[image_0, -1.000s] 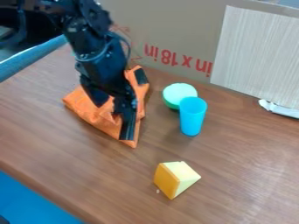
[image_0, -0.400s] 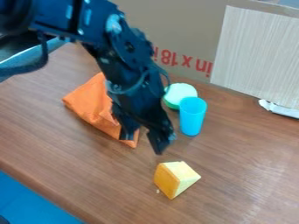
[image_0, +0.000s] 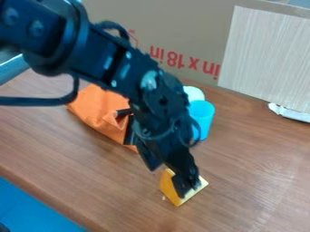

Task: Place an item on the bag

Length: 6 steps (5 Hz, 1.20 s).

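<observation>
One yellow wedge [image_0: 168, 186] is the likely item for the bag, and lining up the grasp looks like the step in hand. The claw [image_0: 168, 181] is over it with its two fingers spread apart and nothing clamped: one finger overlaps the wedge's pale face, the other hangs off toward the upper left. Whether either one touches the wedge, I cannot tell. The wedge sits on the worktop [image_0: 254, 158], low between and under the fingertips.

Beyond the claw, up and to its left as the camera looks, lies the orange bag [image_0: 100, 108], partly behind the arm [image_0: 84, 45] — near enough that the carry should be short. Up and to the claw's right stands the blue cup [image_0: 203, 113], upright. Past that is a pale green round thing [image_0: 194, 93], partly hidden, and well behind everything a cardboard sheet [image_0: 185, 31] with a ribbed panel [image_0: 266, 54] against it.

Next, I judge, the claw needs to settle so that the wedge is squarely between the fingers, then close on it. The sloping faces may squeeze out of a crooked grip, so a low, centred pinch would serve best. After that comes a clean lift, a swing back toward the bag, and a gentle release on its flatter cloth — there is already something black on it.
</observation>
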Tool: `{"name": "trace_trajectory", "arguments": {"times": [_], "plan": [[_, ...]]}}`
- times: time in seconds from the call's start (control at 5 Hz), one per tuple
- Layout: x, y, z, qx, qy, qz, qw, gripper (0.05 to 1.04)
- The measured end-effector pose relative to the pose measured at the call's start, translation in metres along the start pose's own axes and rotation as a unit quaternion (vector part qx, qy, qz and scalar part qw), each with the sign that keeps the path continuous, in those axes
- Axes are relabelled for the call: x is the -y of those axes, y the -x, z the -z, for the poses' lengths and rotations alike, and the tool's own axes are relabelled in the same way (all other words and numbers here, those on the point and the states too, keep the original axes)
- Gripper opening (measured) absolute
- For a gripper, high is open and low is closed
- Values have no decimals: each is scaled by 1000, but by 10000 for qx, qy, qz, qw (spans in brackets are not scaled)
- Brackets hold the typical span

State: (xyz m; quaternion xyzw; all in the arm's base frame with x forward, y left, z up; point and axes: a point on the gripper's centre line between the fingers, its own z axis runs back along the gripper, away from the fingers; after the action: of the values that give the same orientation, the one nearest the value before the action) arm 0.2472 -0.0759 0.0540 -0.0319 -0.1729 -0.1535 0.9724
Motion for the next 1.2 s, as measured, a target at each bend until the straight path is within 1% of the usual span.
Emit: {"name": "trace_trajectory", "arguments": {"times": [0.2, 0.4, 0.6, 0.8, 1.0, 1.2], "plan": [[7, 2, 9, 43, -53, 139, 9999, 1001], [8, 1, 14, 140, -119, 221, 9996, 1001], [8, 7, 23, -71, -159, 252, 9995, 1001], [4, -1, 29, -110, -240, 231, 9994, 1001], [-1, -2, 35, -177, -261, 188, 9993, 1001], [1, -4, 36, -174, -206, 191, 9995, 1001]]}}
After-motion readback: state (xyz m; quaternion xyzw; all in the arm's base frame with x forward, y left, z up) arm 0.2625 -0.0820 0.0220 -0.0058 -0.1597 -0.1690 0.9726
